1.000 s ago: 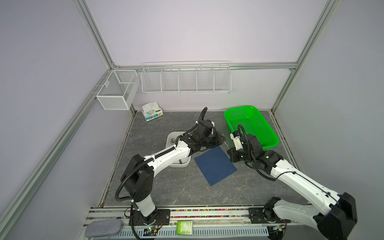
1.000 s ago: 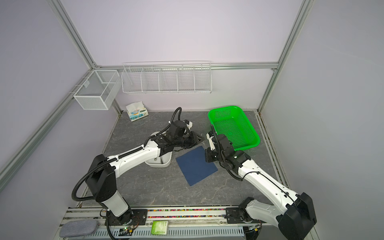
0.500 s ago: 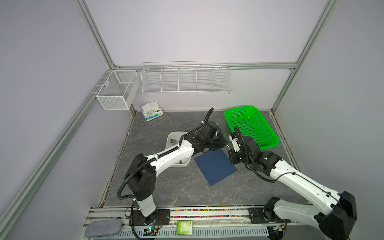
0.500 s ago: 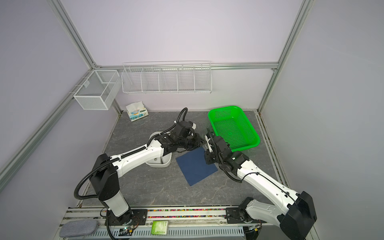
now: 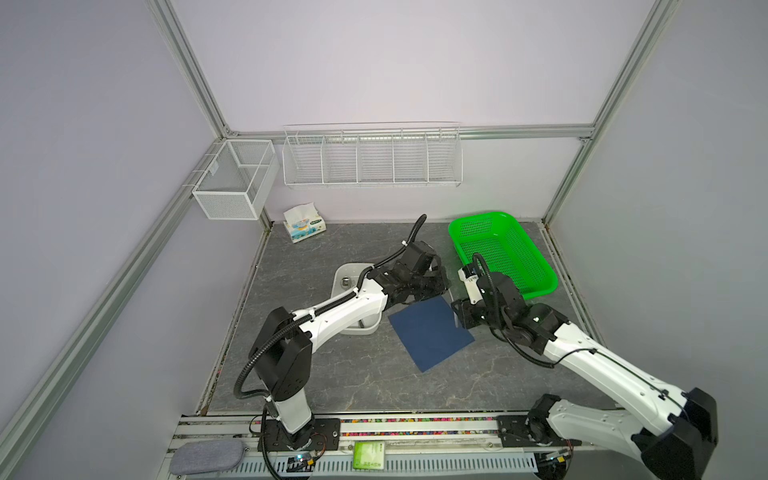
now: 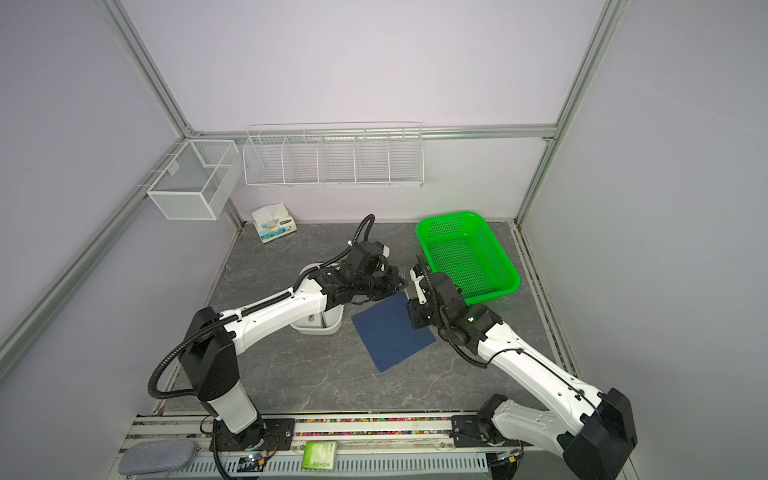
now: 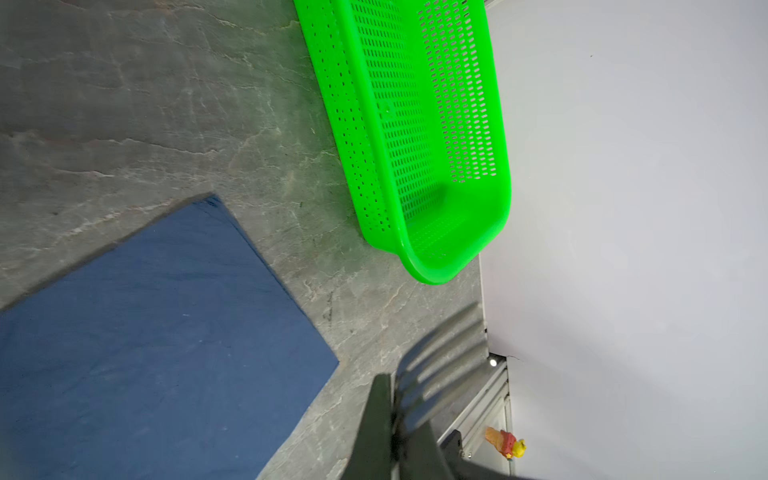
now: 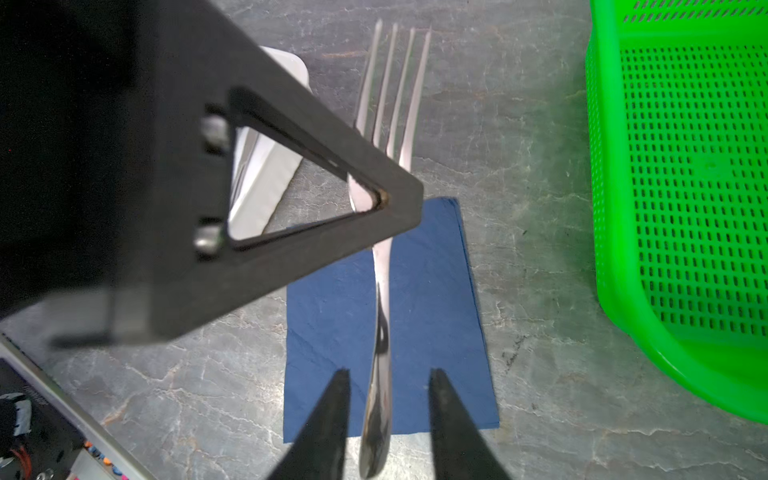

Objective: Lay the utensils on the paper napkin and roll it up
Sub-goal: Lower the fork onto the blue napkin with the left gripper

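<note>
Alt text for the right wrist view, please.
A slim shiny silver metal fork, pinched at its neck by the shut black left claw, stretches over a thin dark navy blue paper napkin. The right claw stands open, a finger on each side of the handle's end, not touching it. A bright green perforated plastic basket sits nearby.

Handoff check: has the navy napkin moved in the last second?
No. The paper napkin sits at the same angle, with the same gaps to the white tray and green basket.
</note>
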`<state>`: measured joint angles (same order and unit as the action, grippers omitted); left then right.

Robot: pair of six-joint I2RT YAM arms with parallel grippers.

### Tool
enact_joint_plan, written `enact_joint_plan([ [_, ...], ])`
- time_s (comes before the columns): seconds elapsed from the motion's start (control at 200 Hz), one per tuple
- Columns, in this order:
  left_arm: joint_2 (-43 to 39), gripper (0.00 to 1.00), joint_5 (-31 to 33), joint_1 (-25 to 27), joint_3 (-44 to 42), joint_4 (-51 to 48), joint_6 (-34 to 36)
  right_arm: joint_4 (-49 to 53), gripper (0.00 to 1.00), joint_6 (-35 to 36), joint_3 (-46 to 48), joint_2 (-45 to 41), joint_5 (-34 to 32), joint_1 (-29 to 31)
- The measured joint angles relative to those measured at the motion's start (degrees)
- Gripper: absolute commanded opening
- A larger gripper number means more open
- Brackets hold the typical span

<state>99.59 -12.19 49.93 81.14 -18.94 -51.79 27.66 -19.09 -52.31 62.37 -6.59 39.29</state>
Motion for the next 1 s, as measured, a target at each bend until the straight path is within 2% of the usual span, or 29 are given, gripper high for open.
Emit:
enact_joint_plan([
  [0.17, 1.57, 0.00, -1.97, -3.04, -0.15, -2.08, 6.03, -1.75, 0.45, -2.89, 2.58, -4.90, 4.72, -7.72],
  [0.31, 8.26, 0.00, -6.34, -5.33, 1.14, -6.12, 12.61, -1.57, 0.45, -4.98, 4.31, -5.05, 7.69, -12.55],
  [0.565, 20.33, 0.00, -12.63, -5.68, 6.78, -13.44, 20.15, -1.38, 0.45, -6.45, 4.37, -4.79, 9.25, -13.07],
  [1.0, 24.87, 0.00, -18.78, -5.79, 12.44, -13.09, 20.52, -1.25, 0.45, -7.06, 4.59, -4.28, 9.20, -13.29],
])
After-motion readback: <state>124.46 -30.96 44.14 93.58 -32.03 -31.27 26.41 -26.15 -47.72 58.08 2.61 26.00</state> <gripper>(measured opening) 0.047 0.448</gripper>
